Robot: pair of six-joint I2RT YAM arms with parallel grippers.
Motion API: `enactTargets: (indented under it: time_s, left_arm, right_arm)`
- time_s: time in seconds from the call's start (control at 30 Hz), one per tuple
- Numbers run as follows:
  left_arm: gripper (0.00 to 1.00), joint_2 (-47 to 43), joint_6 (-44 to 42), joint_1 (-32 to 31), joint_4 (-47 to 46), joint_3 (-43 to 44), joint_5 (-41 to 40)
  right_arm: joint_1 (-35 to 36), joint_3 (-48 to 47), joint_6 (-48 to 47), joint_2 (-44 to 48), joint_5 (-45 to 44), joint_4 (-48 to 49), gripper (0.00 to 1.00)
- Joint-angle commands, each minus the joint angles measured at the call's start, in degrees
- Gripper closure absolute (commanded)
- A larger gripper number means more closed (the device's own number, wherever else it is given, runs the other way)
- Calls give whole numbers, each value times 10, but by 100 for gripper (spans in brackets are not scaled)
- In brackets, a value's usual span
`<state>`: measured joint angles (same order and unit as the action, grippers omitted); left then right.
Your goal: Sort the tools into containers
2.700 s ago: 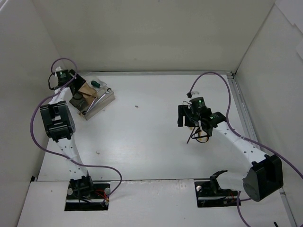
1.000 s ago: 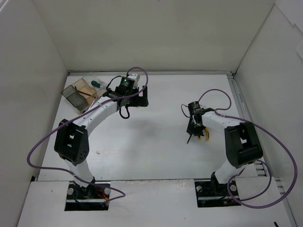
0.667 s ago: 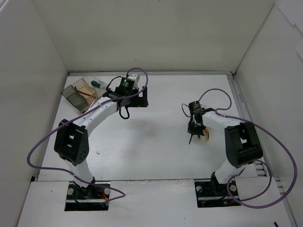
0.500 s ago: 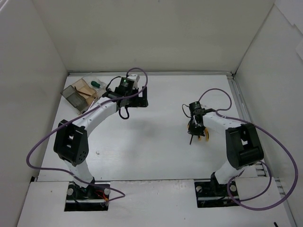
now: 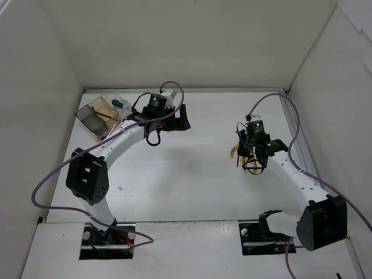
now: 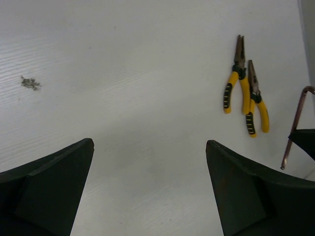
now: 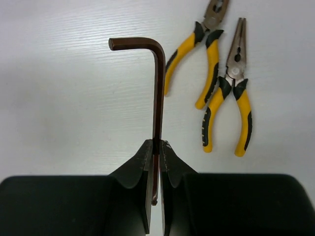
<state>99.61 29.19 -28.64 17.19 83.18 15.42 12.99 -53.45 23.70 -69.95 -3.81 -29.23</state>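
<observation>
right gripper (image 7: 155, 147): clamped shut on the long leg of a dark brown hex key (image 7: 157, 93).
hex key: sticks straight out past the fingertips, with its short leg bent to the left at the far end.
pliers (image 7: 205, 32): two yellow-handled pairs, the second (image 7: 235, 73) close beside the first, lie flat on the table (image 5: 186, 174). They are ahead and to the right of the right gripper, noses pointing away from it.
left gripper (image 6: 149, 147): jaws spread wide with nothing between them, over bare table. The pliers lie ahead of it and off to its right, well apart.
containers (image 5: 104, 113): a cluster of clear and brown-tinted boxes to the left gripper's left, near it but apart.
green-handled screwdriver (image 5: 120, 103): lies in the containers, towards their far side.
</observation>
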Motion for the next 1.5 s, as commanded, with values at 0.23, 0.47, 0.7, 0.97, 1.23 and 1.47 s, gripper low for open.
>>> enactTargets:
  time_s: [0.23,0.47,0.7,0.97,1.23,1.47]
  left_arm:
    - [12,-20,104,-45,-167,34,158]
    - [13,-2,126,-82,-181,60,155]
    - [17,23,124,-123,-124,111,98]
    - [23,51,126,-153,-85,147,38]
    - [59,69,131,-170,-75,168,15]
    - [100,54,136,-170,-89,157,10]
  right_arm:
    - [28,-42,-52,66,139,59,100]
    - [44,-63,-48,51,144,61,100]
    - [63,-77,-48,44,134,62,100]
    - [82,-73,-47,51,127,61,100]
    - [99,-64,-48,68,122,62,100]
    - [106,-55,-43,81,108,61,89]
